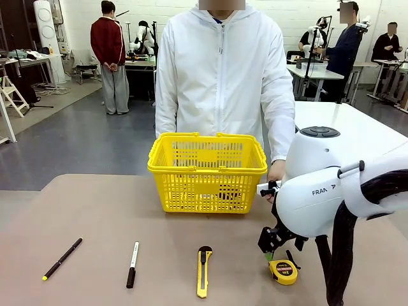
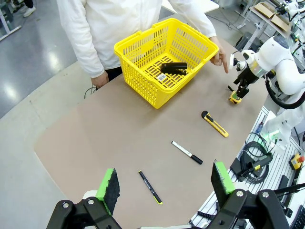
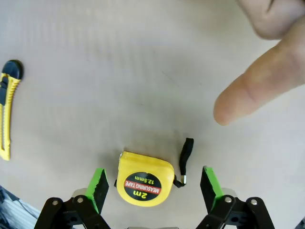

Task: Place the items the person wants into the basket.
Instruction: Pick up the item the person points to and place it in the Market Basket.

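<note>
The yellow-and-black tape measure [image 3: 144, 179] lies flat on the table between the open fingers of my right gripper [image 3: 155, 188], its black strap toward the right pad. From the front, my right gripper [image 1: 271, 252] hangs just above the tape measure [image 1: 283, 271]. The person's fingertip [image 3: 238, 102] points down at the table just beyond the tape measure. The thin black pen [image 1: 62, 259] with a yellow tip lies at the front left. The yellow basket [image 1: 207, 171] stands mid-table before the person [image 1: 223, 76]. My left gripper [image 2: 164, 188] is open, high up and off to the side.
A white marker with a black cap [image 1: 132, 264] and a yellow-and-black utility knife [image 1: 203, 271] lie between pen and tape measure. A black object [image 2: 173, 68] lies inside the basket. Bare tabletop [image 1: 115, 210] lies in front of the basket.
</note>
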Robot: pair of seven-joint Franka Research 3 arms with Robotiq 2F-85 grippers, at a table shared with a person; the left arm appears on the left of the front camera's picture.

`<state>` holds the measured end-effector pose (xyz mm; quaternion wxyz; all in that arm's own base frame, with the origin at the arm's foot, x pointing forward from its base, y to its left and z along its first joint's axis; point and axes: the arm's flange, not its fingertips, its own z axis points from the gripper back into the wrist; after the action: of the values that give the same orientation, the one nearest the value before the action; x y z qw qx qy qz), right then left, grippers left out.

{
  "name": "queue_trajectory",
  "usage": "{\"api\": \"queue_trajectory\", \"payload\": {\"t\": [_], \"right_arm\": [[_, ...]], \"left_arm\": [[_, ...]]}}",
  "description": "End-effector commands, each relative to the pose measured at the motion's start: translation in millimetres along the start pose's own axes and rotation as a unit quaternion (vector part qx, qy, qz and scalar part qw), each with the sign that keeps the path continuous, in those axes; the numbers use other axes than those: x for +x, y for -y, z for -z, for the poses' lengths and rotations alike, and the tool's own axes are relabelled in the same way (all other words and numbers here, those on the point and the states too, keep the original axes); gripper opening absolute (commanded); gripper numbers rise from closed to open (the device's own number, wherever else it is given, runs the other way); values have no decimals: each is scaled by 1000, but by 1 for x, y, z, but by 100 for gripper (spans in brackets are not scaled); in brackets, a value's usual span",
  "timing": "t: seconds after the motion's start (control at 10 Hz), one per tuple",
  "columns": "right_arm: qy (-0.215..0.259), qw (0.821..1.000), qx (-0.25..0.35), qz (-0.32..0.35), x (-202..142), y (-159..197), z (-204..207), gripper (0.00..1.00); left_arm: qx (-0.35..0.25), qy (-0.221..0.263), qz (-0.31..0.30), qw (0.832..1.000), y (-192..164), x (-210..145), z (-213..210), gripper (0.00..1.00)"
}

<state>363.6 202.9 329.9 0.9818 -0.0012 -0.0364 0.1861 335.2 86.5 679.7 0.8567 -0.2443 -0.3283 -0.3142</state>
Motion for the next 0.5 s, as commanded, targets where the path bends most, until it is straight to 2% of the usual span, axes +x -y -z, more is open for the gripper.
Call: {"api": "queue_trajectory", "payload": {"t": [0.0,0.4], "right_arm": [[-4,1000,24,-3,-10,2,12,100],[-31,999,31,-13,-9,-2,20,100]], "left_arm": [[-7,6,8,1000,-1,-1,-1,100],[-7,6,8,1000,-1,-1,-1,100]]}}
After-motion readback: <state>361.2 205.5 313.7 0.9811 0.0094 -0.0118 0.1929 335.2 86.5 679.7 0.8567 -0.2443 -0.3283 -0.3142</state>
